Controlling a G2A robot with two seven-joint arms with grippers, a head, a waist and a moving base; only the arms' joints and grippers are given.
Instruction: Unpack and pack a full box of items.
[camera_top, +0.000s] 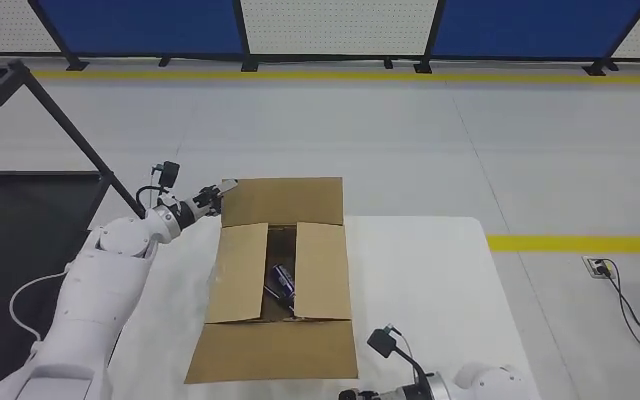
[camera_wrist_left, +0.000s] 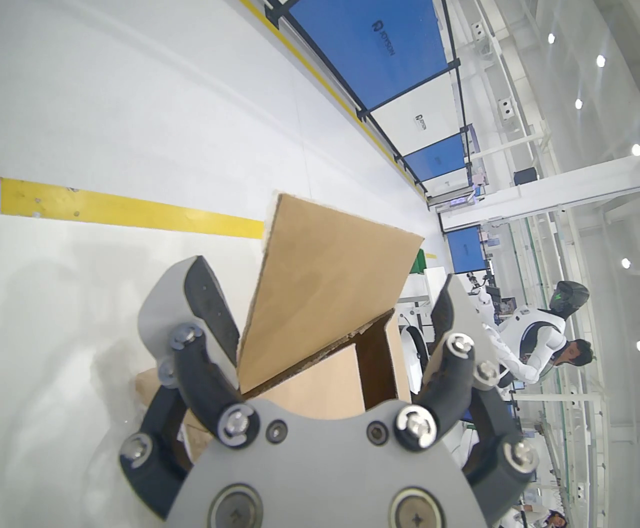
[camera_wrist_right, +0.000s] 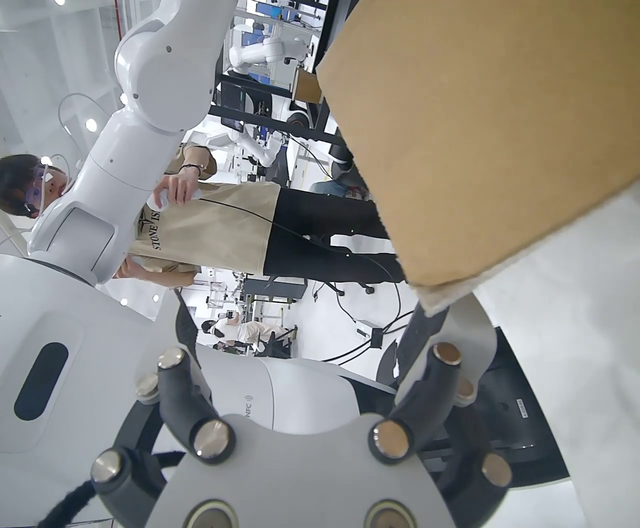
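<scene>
An open cardboard box (camera_top: 280, 270) stands in the middle of the white table (camera_top: 430, 290), its two long flaps spread outward and two inner flaps half folded over the opening. Dark items (camera_top: 282, 284) lie in the gap between them. My left gripper (camera_top: 222, 190) is at the far flap's left corner. It is open, and the flap (camera_wrist_left: 325, 270) rises edge-on between its fingers (camera_wrist_left: 210, 300), close to one pad. My right gripper (camera_top: 345, 394) is by the near flap's right corner. It is open, with the flap's corner (camera_wrist_right: 435, 295) against one finger (camera_wrist_right: 425, 330).
A black frame (camera_top: 60, 110) and a dark panel (camera_top: 30, 240) stand left of the table. The table's right half lies bare. Blue and white partitions (camera_top: 330, 25) close off the floor behind.
</scene>
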